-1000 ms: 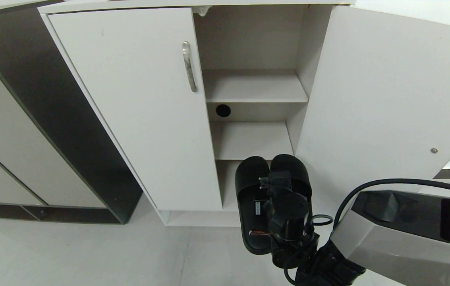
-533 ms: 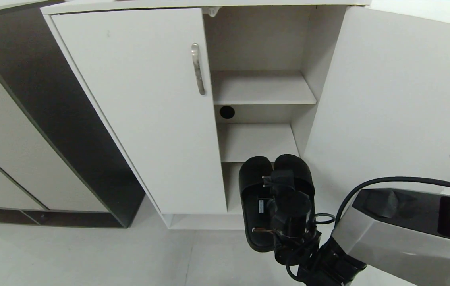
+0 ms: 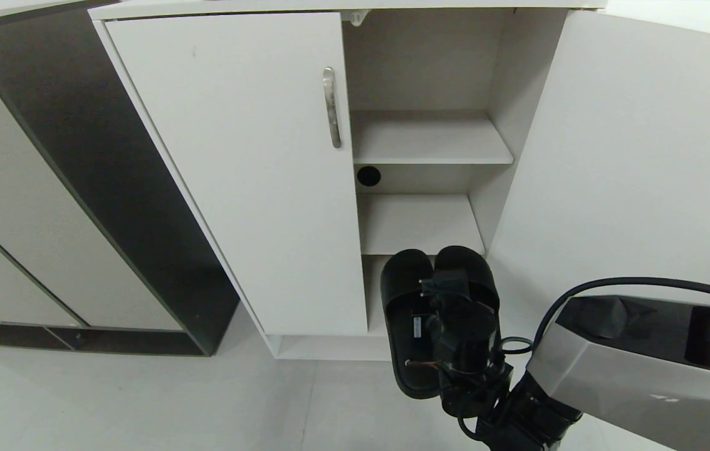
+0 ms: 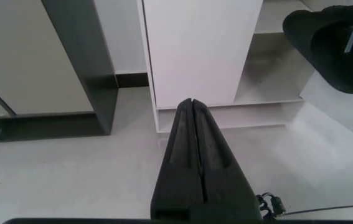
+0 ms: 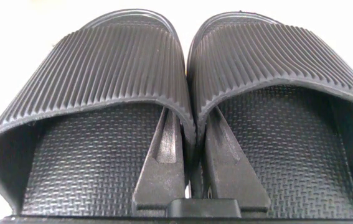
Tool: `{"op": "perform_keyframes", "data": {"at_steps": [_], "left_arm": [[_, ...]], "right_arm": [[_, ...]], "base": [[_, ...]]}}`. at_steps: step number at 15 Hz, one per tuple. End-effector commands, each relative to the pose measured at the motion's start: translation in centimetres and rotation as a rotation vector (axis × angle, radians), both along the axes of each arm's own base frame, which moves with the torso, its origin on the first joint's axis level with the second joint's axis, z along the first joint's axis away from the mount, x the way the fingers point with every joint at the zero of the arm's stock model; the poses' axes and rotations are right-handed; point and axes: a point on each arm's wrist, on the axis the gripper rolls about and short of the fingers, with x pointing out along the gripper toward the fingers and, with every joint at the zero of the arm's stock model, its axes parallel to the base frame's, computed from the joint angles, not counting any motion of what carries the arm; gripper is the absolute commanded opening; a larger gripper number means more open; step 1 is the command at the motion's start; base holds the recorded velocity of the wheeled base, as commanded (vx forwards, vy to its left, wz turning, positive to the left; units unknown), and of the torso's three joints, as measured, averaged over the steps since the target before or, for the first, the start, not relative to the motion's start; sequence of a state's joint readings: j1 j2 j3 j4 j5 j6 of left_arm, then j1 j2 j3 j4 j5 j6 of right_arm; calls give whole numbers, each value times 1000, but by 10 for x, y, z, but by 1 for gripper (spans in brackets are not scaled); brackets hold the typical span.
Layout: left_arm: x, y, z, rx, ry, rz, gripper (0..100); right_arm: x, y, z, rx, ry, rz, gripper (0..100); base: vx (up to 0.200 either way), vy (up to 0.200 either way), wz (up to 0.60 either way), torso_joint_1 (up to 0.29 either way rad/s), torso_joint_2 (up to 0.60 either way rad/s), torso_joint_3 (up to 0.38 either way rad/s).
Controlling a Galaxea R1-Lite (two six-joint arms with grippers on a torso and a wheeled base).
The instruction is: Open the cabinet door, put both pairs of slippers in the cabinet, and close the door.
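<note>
Pale grey floor [image 3: 141, 401] lies in front of a white cabinet [image 3: 517, 75] whose right half stands open.

One pair of black slippers [image 3: 411, 300] hangs clear of the floor just in front of the open half. The two lie side by side, touching, soles down and toes pointing into the cabinet. In the head view the toes overlap the mouth of the bottom compartment [image 3: 375, 294], below the middle shelf [image 3: 417, 222]. Whether the toes have crossed the cabinet's front edge cannot be told.

The right gripper [image 5: 193, 163] carries the pair from the heel side. Its fingers [image 5: 162, 163] reach one into each slipper under the ribbed straps, and they pinch the two adjoining inner walls between them.

Above the middle shelf is a round hole [image 3: 368, 176] in the back panel, and above that the upper shelf [image 3: 430, 138]. The right door [image 3: 630, 156] is swung wide, just beside the slippers on the robot's right. The left door [image 3: 248, 175] is closed, with a metal handle [image 3: 331, 108] upright near its inner edge.

The left gripper [image 4: 192, 106] hovers high over the floor, well apart from the slippers. Its fingers are pressed together with nothing between them and point toward the closed left door. A dark-sided unit [image 3: 79, 156] with pale fronts stands left of the cabinet.
</note>
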State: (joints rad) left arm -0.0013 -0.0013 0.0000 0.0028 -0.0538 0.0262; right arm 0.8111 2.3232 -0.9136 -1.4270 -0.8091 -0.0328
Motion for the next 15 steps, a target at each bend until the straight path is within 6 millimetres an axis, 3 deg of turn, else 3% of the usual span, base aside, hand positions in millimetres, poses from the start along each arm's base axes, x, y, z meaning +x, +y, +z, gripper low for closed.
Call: {"op": "perform_keyframes", "data": {"at_steps": [1,6,15], "left_arm": [[0,0,0,0,2,0,0],[0,0,0,0,2,0,0],[0,0,0,1,1,0,0]], "right_arm": [[-2,-2,-1,-4,5,7,0],[-1,-2,-2,-4,6,6,0],[1,-4,-3,-2,6,0,0]], "base": [[0,0,0,0,0,0],[0,0,0,0,0,0],[200,0,0,1,2,2]]}}
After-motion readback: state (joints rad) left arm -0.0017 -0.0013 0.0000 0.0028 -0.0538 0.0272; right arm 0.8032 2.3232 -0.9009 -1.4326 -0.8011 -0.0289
